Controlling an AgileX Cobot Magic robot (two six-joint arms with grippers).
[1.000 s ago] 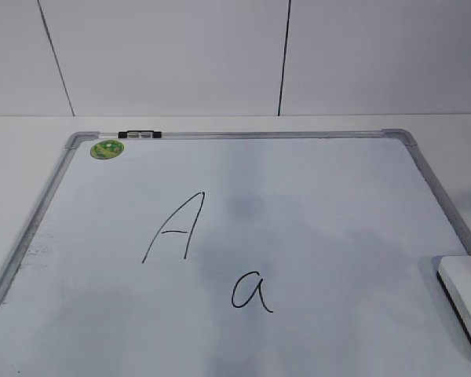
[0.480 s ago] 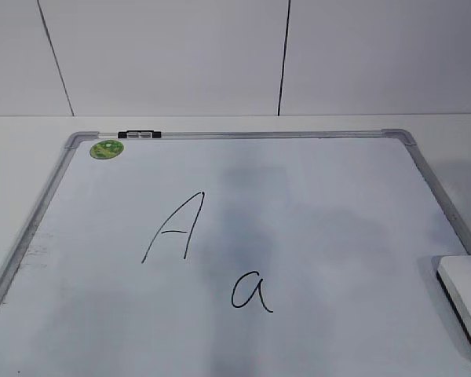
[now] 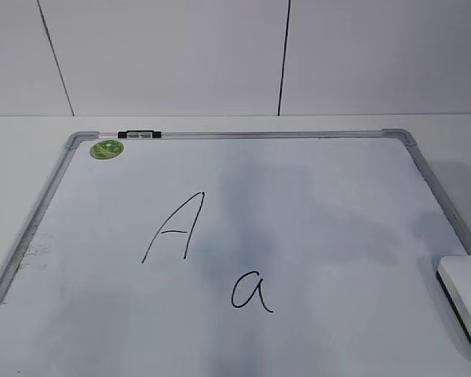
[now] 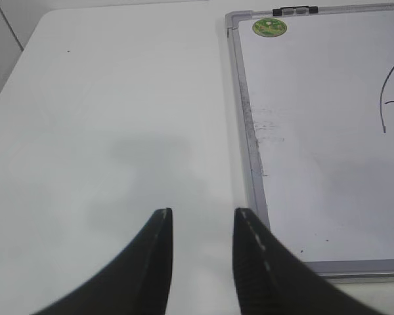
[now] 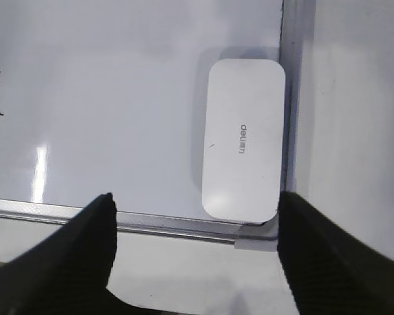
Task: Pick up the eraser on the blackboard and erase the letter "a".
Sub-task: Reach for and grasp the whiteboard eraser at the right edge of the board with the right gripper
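Observation:
The blackboard is a white dry-erase board with a grey frame, lying flat on the table. The lowercase letter "a" is written near its front middle, below a capital "A". The white eraser lies at the board's front right corner; in the right wrist view it rests against the frame. My right gripper is open wide and empty, above the board's front edge just short of the eraser. My left gripper is open and empty over the bare table, left of the board.
A green round sticker and a small black-and-silver clip sit at the board's back left. White table surface surrounds the board. A wall stands behind.
The soft shadow on the board has spread to the right towards the eraser. The eraser and the letters have not moved.

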